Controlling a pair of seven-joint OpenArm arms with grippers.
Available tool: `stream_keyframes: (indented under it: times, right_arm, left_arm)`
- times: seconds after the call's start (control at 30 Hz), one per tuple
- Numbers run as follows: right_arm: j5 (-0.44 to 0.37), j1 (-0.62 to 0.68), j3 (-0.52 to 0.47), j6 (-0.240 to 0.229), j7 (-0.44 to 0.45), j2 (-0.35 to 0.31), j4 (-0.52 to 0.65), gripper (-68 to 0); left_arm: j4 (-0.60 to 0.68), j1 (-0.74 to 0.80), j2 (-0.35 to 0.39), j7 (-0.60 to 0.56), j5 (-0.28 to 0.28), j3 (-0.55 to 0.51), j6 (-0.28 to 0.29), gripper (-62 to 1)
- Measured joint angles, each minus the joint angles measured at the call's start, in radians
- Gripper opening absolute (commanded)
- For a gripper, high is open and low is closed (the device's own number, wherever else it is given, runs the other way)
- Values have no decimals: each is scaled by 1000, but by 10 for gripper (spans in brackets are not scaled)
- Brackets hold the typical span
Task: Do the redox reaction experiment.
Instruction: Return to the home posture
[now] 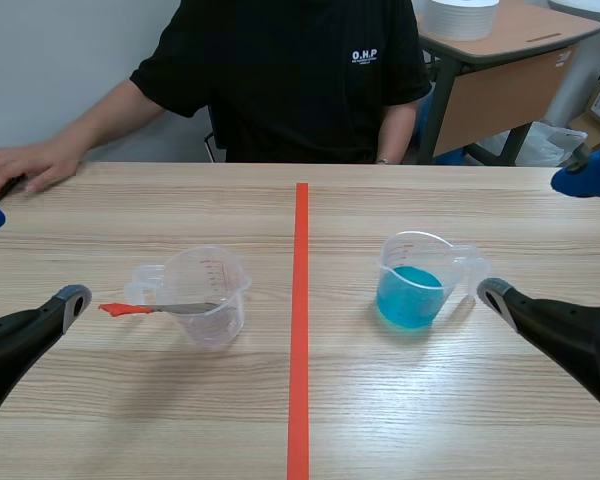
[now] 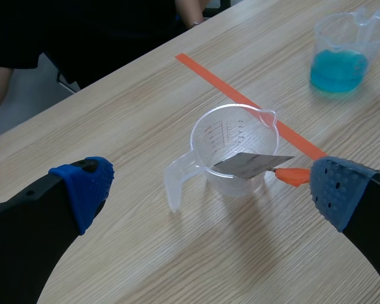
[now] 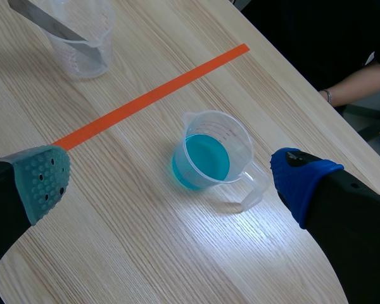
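I judge we're at the start: left tool (image 2: 212,190) and right tool (image 3: 171,180) spread, empty; metal strip (image 1: 180,308) lies across the empty cup (image 1: 208,295) left of the tape (image 1: 300,330), blue-solution cup (image 1: 412,285) right; next, pinch that strip.

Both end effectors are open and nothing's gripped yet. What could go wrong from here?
1. The cup of blue liquid is thin clear plastic; a nudge from the right end effector could tip or slosh it.
2. The metal strip only leans on the rim of the empty cup, orange end overhanging; bumping it with the left end effector might flip it out or topple the cup.
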State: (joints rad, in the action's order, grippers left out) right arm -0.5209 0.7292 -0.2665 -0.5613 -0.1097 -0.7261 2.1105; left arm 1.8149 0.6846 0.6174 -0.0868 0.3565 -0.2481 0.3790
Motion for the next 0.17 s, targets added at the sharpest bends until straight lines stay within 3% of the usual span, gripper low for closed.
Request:
stream_keyframes:
  times: [0.17]
  right_arm:
    - [0,0,0,0,0,0,0,4]
  left_arm:
    - [0,0,0,0,0,0,0,14]
